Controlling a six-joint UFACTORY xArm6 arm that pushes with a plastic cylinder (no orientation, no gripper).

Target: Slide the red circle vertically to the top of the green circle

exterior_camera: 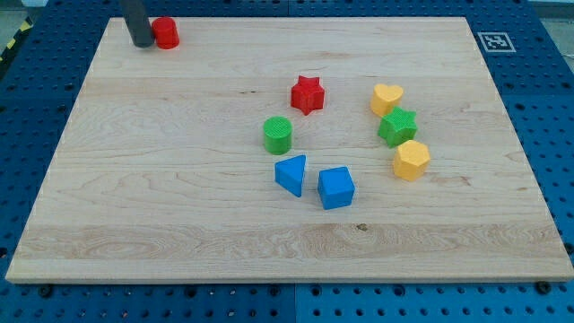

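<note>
The red circle sits near the board's top left corner. My tip stands right against its left side, touching or nearly so. The green circle sits near the board's middle, far to the right of and below the red circle. A red star lies just above and right of the green circle.
A blue triangle and a blue cube lie below the green circle. At the right stand a yellow heart, a green star-like block and a yellow hexagon-like block. The wooden board rests on a blue pegboard table.
</note>
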